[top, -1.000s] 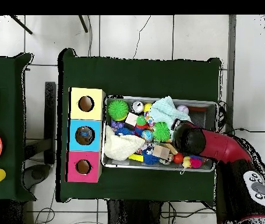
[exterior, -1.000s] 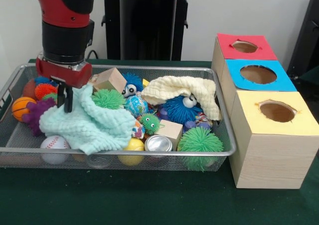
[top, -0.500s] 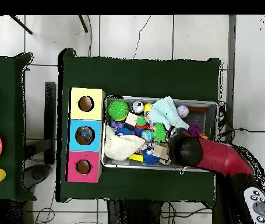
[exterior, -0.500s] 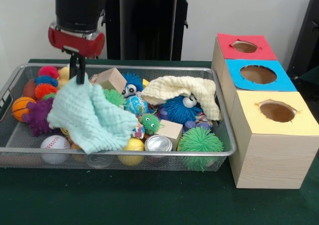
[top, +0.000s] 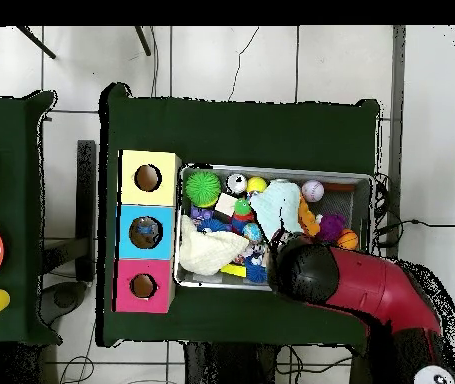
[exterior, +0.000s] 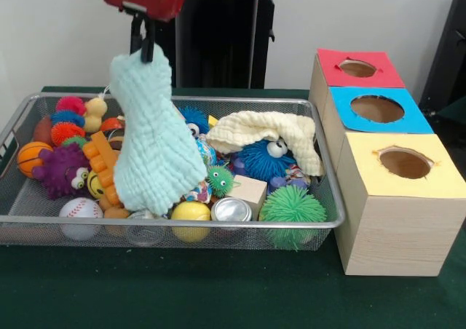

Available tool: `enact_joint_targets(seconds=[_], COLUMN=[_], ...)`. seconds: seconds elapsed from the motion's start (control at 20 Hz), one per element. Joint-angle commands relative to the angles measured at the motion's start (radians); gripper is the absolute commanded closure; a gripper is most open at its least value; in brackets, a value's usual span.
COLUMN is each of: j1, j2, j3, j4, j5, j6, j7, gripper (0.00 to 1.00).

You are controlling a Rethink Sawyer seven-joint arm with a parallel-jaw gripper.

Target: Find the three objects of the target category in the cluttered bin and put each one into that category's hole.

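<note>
The gripper [exterior: 148, 46], pinching the mint cloth [exterior: 151, 136], has risen toward 12 o'clock; the cloth now dangles over the cluttered bin [exterior: 329, 191], uncovering an orange toy [exterior: 102, 165].

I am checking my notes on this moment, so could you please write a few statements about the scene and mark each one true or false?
1. The gripper holds the mint green cloth by its top corner. True.
2. The mint green cloth lies flat in the wire-mesh basket. False: it hangs down from the gripper, its lower end at the toys.
3. The cream cloth is draped over a blue spiky toy with eyes. True.
4. The yellow-topped box stands farthest from the camera. False: it is nearest in the front view; the red-topped box is farthest.
5. The baseball sits inside the blue-topped box. False: it lies in the basket's near corner.
</note>
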Motion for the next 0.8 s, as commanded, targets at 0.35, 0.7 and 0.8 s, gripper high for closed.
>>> enact_joint_targets(seconds=[0.35,0.7,0.8], j1=[0.059,0.088,0.093], j2=[-0.154,-0.206,-0.214], j3=[-0.024,-0.040,-0.043], j4=[0.233,0.301,0.307], j5=[0.050,0.073,0.077], j6=[0.047,0.043,0.043], j7=[0.107,0.118,0.119], gripper=[1.00,1.00,1.00])
